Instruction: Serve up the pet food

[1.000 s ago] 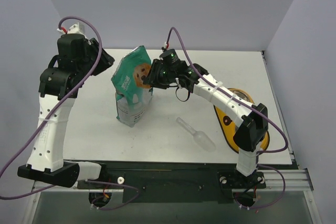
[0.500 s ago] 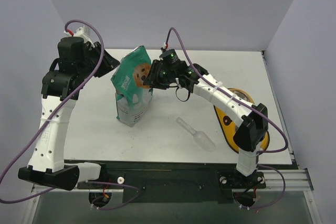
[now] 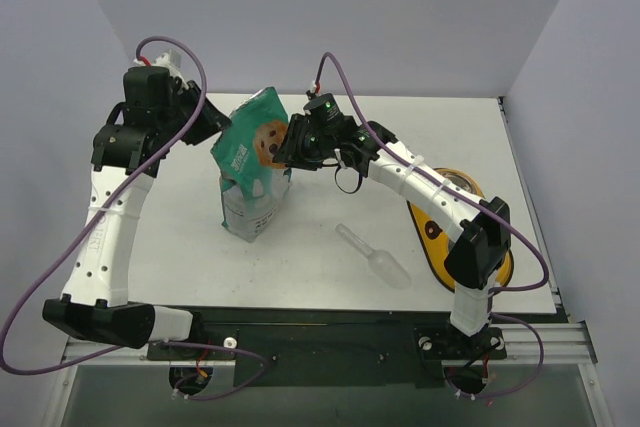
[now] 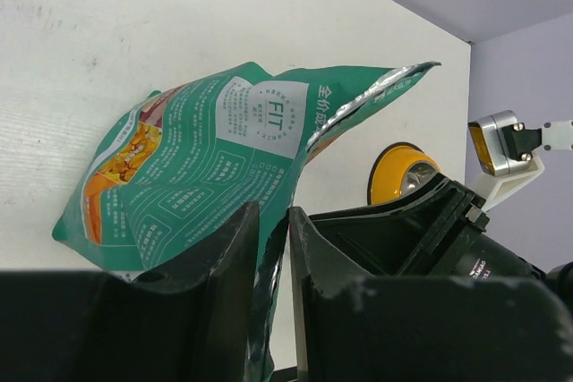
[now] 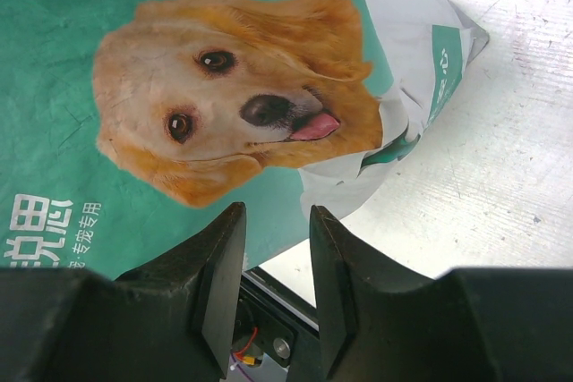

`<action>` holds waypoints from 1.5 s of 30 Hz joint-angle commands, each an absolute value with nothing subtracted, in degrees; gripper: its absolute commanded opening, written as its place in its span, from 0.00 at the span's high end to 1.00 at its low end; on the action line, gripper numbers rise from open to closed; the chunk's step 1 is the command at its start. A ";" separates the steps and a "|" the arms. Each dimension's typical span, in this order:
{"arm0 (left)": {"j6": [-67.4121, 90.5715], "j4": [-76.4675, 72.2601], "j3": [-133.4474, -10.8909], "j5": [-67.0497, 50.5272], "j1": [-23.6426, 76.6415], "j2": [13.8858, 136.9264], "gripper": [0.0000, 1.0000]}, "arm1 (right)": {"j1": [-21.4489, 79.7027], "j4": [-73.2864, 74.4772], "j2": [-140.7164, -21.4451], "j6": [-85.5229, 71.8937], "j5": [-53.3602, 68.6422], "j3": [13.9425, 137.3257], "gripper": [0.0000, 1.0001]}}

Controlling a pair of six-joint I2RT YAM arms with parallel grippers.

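Note:
No pet food shows in any view. The teal-green bag (image 3: 254, 162) with a dog picture stands upright at mid-table, its top open and its silver lining showing in the left wrist view (image 4: 358, 100). My left gripper (image 3: 216, 127) is at the bag's upper left edge. In its wrist view the fingers (image 4: 273, 212) are nearly together with the bag's thin edge between them, not yet pinched. My right gripper (image 3: 288, 150) is at the bag's right side by the dog picture (image 5: 242, 105). Its fingers (image 5: 275, 212) stand apart with nothing between them, tips close to the bag's front face.
A clear plastic scoop (image 3: 375, 258) lies on the table right of the bag, towards the front. A yellow bowl (image 3: 450, 182) with a metal inside sits at the right, partly under the right arm; it also shows in the left wrist view (image 4: 400, 167).
The left arm has swung right and its gripper has come up to the bag's upper left edge. The right arm, the bag and the scoop have not moved.

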State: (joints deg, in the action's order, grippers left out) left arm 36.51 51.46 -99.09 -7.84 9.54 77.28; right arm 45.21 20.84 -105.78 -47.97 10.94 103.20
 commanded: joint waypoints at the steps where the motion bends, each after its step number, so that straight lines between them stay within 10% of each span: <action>1: 35.59 47.82 -98.53 -10.02 9.14 77.61 0.69 | 45.53 20.83 -104.15 -47.55 10.72 103.45 0.69; 13: 41.56 39.56 -93.27 -18.97 9.14 77.09 1.00 | 45.27 20.39 -104.94 -52.81 9.67 104.85 0.69; 45: 73.22 28.30 -79.54 -23.55 16.26 64.51 1.00 | 43.42 23.91 -102.22 -68.20 4.57 113.12 0.39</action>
